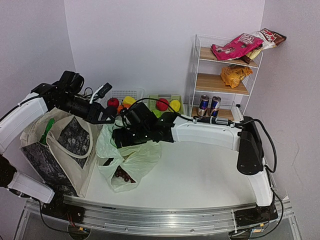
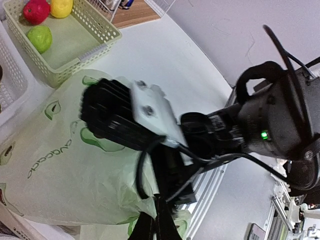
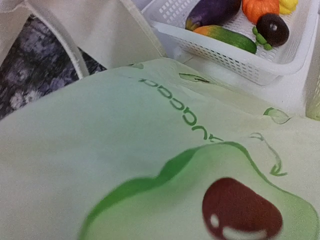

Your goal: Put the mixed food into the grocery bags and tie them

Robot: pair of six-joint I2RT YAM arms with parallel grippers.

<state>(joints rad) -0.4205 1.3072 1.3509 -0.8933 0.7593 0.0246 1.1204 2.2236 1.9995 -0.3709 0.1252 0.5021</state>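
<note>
The pale-green avocado-print plastic bag (image 1: pixel 137 157) lies mid-table with a dark grape bunch (image 1: pixel 122 175) showing through its lower end. To its left stands the cream canvas tote (image 1: pixel 60 150), with something green (image 1: pixel 47 131) sticking out of its mouth. My left gripper (image 2: pixel 159 220) is shut, pinching a drawn-up corner of the plastic bag (image 2: pixel 65 170). My right gripper (image 1: pixel 129 134) hovers right over the bag's top. Its fingers are hidden, and the bag (image 3: pixel 100 150) fills the right wrist view. An orange crisp packet (image 1: pixel 235 75) and two blue-silver cans (image 1: pixel 203 105) sit on the rack.
A white wire rack (image 1: pixel 222 90) stands at the back right, with a pink packet (image 1: pixel 235 46) on top. Just behind the bags are a white basket (image 3: pixel 235 55) holding an eggplant (image 3: pixel 212 11) and a green basket (image 2: pixel 95 45) with toy fruit.
</note>
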